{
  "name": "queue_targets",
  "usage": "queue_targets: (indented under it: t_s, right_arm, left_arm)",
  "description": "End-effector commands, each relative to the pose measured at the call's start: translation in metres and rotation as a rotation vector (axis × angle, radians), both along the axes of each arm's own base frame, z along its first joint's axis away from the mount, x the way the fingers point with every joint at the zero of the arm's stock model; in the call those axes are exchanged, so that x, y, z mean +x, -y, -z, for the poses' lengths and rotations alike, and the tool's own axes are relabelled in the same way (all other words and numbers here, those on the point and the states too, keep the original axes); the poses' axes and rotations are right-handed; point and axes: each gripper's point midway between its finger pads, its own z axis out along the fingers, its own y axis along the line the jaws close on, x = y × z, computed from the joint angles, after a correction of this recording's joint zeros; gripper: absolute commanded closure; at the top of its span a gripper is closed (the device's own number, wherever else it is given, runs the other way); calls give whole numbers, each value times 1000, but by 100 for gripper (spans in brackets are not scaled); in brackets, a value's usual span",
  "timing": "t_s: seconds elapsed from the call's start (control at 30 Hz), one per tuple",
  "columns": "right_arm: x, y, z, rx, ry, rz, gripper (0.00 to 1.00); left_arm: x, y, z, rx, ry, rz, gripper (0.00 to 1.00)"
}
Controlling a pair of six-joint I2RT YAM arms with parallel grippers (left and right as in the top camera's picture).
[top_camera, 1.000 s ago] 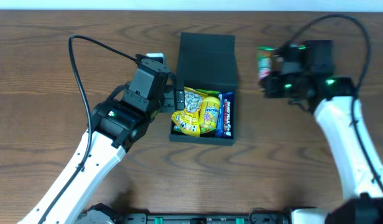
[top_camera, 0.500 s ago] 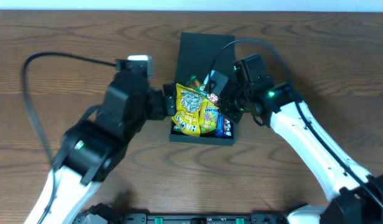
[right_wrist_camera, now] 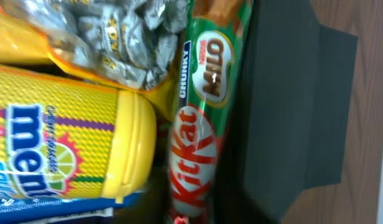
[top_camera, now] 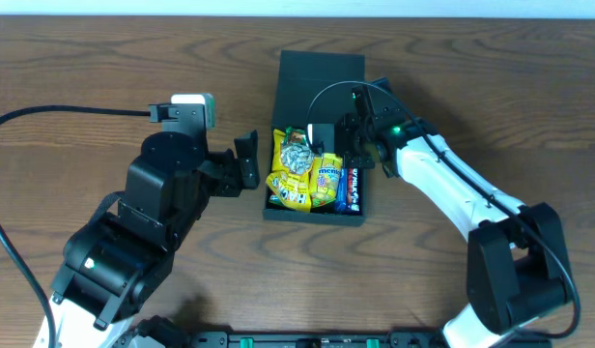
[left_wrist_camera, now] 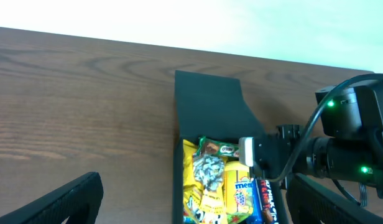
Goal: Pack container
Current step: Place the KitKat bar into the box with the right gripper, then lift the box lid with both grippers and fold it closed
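Observation:
The container [top_camera: 322, 77], a dark box with its flap lid open at the back, sits mid-table. It holds a yellow packet [top_camera: 290, 182], a yellow Mentos bottle [top_camera: 327, 174] and a blue bar [top_camera: 352, 182]. My right gripper [top_camera: 319, 135] reaches into the box's back end and is opening around a green-and-red KitKat Milo bar [right_wrist_camera: 194, 143], its fingers [right_wrist_camera: 191, 202] flanking the bar next to the lid [right_wrist_camera: 285, 93]. My left gripper [top_camera: 247, 162] is open and empty, just left of the box. In the left wrist view its fingers [left_wrist_camera: 191, 205] frame the box [left_wrist_camera: 210, 106].
Brown wooden table [top_camera: 104, 68] all around the box. The right arm's white link [top_camera: 442, 184] slants across the table to the right of the box. A cable [top_camera: 66, 111] runs from the left arm over the left side.
My right gripper has carried the KitKat bar from the back right into the box's back end. My left arm has drawn back to the left, away from the box.

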Motion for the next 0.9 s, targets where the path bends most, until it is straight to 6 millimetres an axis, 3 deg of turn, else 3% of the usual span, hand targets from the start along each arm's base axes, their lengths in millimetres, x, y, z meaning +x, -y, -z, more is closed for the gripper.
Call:
queue_targets:
  t_s: [0.0, 0.13, 0.27, 0.33, 0.4, 0.43, 0.47, 0.5, 0.53, 0.57, 0.7, 0.77, 0.87]
  right_arm:
    - [4, 3, 0, -6, 13, -1, 1]
    - [14, -4, -39, 110, 73, 114, 1]
    - [13, -10, -142, 388, 201, 267, 1]
    - [9, 2, -186, 538, 227, 383, 1]
    - [9, 21, -208, 644, 211, 507, 1]
    - [10, 34, -210, 669, 193, 567, 11]
    - [11, 47, -206, 672, 170, 622, 36]
    - [12, 67, -192, 663, 117, 712, 86]
    - [13, 82, -179, 658, 65, 792, 99]
    - [14, 96, -164, 660, 10, 878, 99]
    - [25, 134, -111, 717, -198, 1201, 99]
    - [29, 134, -78, 750, -351, 1251, 99]
    - [34, 127, -32, 769, -531, 1302, 99]
  left_arm:
    - [2, -5, -8, 21, 27, -15, 5]
    - [2, -6, -8, 25, 29, -22, 5]
    - [7, -8, -3, 44, 18, -40, 5]
    - [12, -5, 4, 56, -3, -40, 5]
    - [19, -1, 14, 75, -31, -38, 4]
    - [23, 2, 21, 97, -44, -29, 5]
    - [30, 5, 27, 123, -54, -18, 14]
    - [42, 7, 39, 151, -72, -18, 64]
    - [53, 7, 48, 163, -87, -30, 86]
    - [69, 2, 60, 169, -110, -59, 94]
    - [123, -10, 119, 23, -257, -70, 94]
    - [149, -17, 155, -109, -341, -51, 94]
    - [171, -27, 202, -283, -461, -93, 94]
